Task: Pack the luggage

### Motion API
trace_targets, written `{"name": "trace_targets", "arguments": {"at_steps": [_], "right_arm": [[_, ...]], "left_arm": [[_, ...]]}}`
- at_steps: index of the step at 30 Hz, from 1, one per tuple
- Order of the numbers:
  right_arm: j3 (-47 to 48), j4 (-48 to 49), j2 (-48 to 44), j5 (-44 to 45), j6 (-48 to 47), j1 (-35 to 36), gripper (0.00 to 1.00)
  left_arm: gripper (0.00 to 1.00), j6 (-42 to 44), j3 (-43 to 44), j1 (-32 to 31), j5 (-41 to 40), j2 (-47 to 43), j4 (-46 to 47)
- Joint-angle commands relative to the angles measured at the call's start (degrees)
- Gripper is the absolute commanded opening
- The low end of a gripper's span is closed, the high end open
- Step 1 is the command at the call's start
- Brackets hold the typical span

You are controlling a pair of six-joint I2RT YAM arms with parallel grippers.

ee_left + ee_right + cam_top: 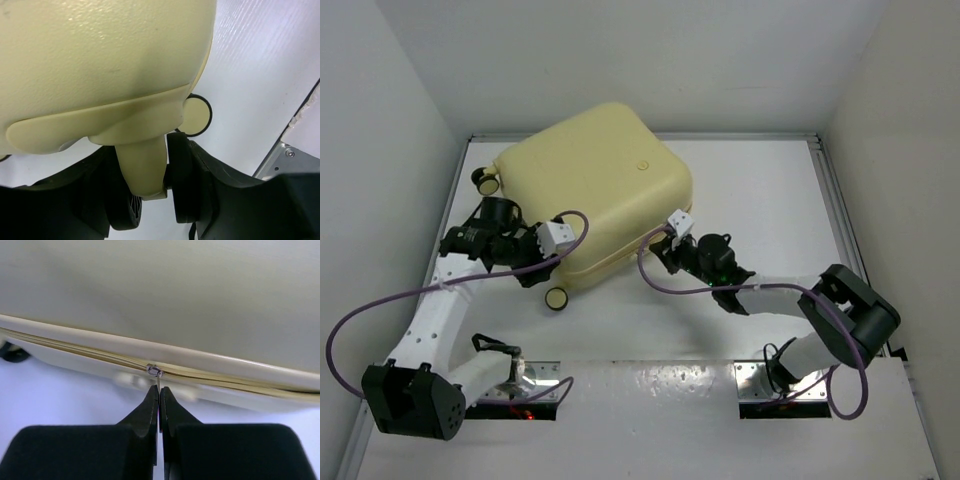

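Note:
The luggage [590,190] is a pale yellow hard-shell suitcase lying closed and flat at the back left of the table. My left gripper [533,272] is at its near left corner, shut on a cream wheel leg [142,167] between the black fingers [186,175]. My right gripper [670,245] is at the near right edge. Its jaws [160,395] are shut on the thin metal zipper pull [158,381], which hangs from the slider [154,370] on the zipper line [75,347]. The lining and any contents are hidden.
Two suitcase wheels show, one at the far left corner [485,181] and one at the near corner [557,297], also in the left wrist view [196,115]. White walls enclose the table on three sides. A metal rail [840,200] runs along the right edge.

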Motion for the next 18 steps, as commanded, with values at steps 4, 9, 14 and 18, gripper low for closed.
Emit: {"name": "trace_targets", "arguments": {"at_steps": [4, 9, 14, 18], "right_arm": [[-3.6, -1.7, -6.1, 5.5, -3.7, -6.7, 0.00], [-3.4, -2.6, -6.0, 5.8, -3.7, -11.1, 0.00], [-1.3, -2.6, -4.7, 4.5, -3.9, -16.7, 0.00], [0.2, -2.5, -3.3, 2.7, -4.2, -19.9, 0.00]], "left_arm": [[0.00, 11.3, 0.5, 9.2, 3.1, 1.7, -2.7], [0.00, 18.2, 1.0, 16.5, 4.2, 5.3, -2.7], [0.00, 16.5, 1.4, 25.8, 0.7, 13.2, 5.9], [0.00, 11.2, 9.1, 32.2, 0.2, 25.5, 8.8]]}}
